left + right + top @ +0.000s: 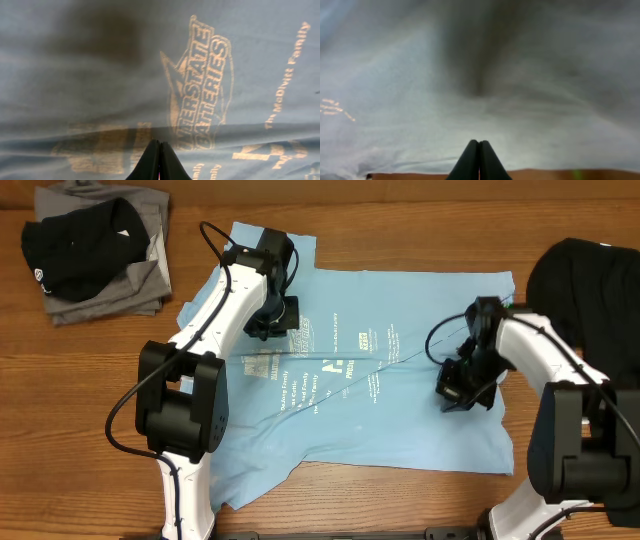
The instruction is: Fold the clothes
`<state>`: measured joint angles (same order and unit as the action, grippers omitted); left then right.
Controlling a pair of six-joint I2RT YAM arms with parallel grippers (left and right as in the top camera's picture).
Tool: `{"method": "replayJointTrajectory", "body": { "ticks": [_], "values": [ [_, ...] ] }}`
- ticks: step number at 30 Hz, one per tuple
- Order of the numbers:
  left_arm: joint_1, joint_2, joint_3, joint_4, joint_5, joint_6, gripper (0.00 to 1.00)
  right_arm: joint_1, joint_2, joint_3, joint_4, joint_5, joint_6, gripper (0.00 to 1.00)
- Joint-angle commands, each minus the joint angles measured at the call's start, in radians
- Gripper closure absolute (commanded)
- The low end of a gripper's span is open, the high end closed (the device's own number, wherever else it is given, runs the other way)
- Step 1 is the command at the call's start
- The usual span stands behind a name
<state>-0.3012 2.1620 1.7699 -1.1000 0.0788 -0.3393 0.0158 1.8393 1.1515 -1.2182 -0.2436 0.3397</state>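
Folded pile (95, 255) far left, untouched. Left end effector (268, 320) fully closed, down on light-blue T-shirt (400, 430) near its collar end. Shirt lies flat mid-tabletop (60, 430), long axis left-right. Right end effector (458, 392) also closed, by the hem. Can't tell if either pinches cloth. Black T-shirt (580, 275) far right.

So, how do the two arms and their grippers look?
The left arm and the right arm share one design: white rounded links between bulky black joint housings, with a thin black cable looping beside each. The left gripper and right gripper are black; wrist views show black fingers tapering to a point. No markings are readable.
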Motion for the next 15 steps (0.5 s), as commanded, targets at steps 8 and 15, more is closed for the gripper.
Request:
{"method": "replayJointTrajectory", "body": {
  "ticks": [8, 15],
  "values": [
    [0.0, 0.078, -0.008, 0.052, 0.045, 0.014, 0.96, 0.011, -0.012, -0.118, 0.08, -0.061, 0.069, 0.96],
    [0.021, 0.155, -0.008, 0.111, 0.045, 0.019, 0.96, 0.012, -0.012, -0.119, 0.061, -0.052, 0.081, 0.96]
  ]
}}
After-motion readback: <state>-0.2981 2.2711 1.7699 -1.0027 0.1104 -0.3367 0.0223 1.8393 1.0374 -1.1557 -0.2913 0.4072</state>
